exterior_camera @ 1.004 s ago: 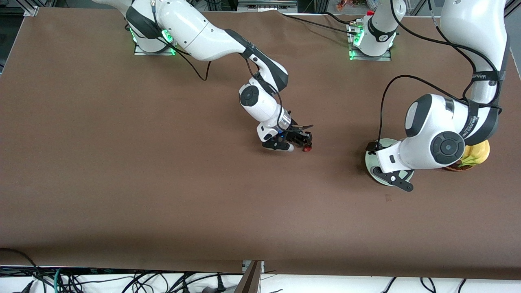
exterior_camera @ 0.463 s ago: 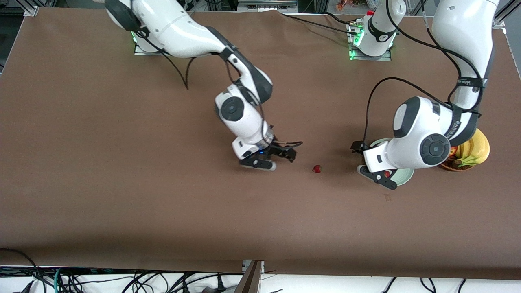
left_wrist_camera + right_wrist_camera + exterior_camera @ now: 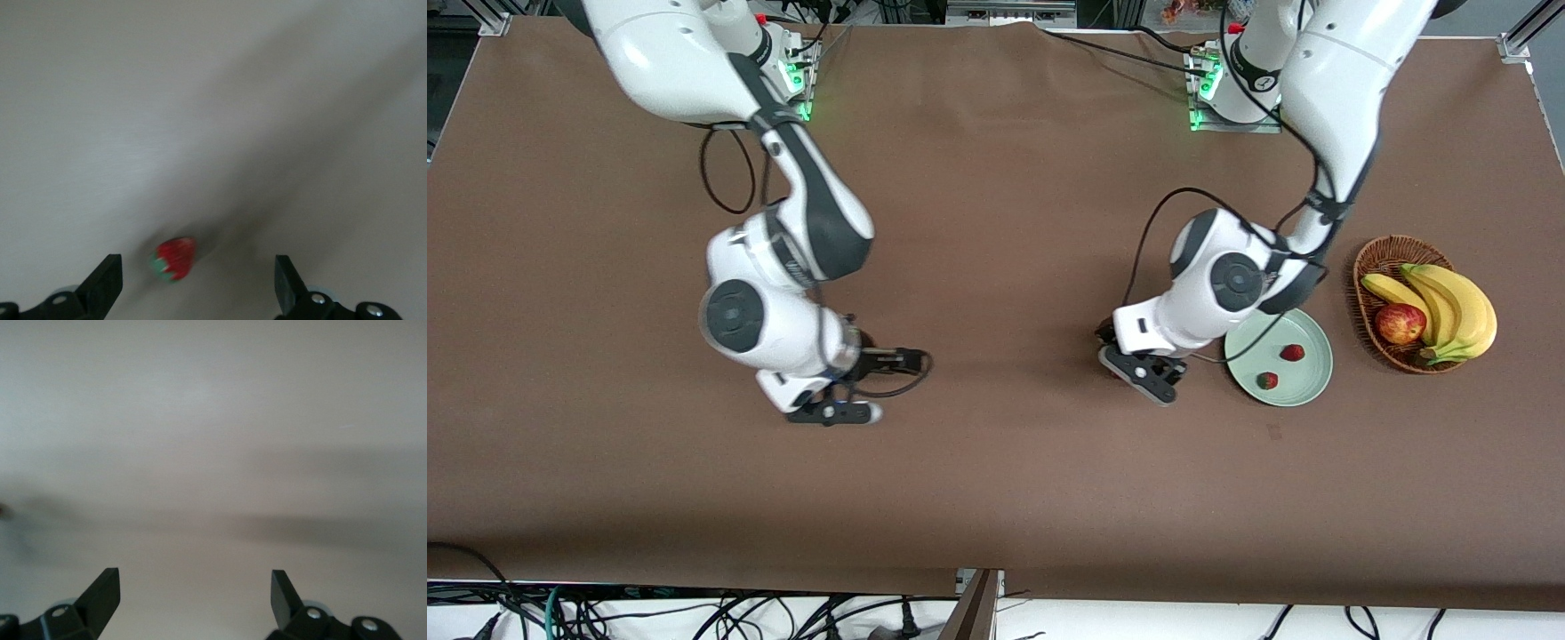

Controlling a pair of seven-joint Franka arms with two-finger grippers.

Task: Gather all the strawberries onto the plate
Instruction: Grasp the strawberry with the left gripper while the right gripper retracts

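The pale green plate (image 3: 1307, 384) lies beside the basket and holds two strawberries (image 3: 1292, 352) (image 3: 1266, 380). A third strawberry (image 3: 175, 257) lies on the brown table beside the plate, toward the table's middle. In the front view my left gripper hides it. My left gripper (image 3: 1138, 366) is low over this berry and open. In the left wrist view (image 3: 197, 275) the berry lies between the two fingertips, closer to one finger (image 3: 107, 273), with no contact. My right gripper (image 3: 858, 389) is open and empty over bare table toward the right arm's end, as the right wrist view (image 3: 195, 587) shows.
A brown wicker basket (image 3: 1371, 267) with bananas (image 3: 1449, 302) and a red-yellow apple (image 3: 1399, 323) stands beside the plate at the left arm's end of the table. The left arm's elbow (image 3: 1232, 276) hangs over the plate's edge.
My right gripper let the strawberry go onto the table and swung away toward the right arm's end. My left gripper moved off the plate to over that strawberry, uncovering the plate and basket.
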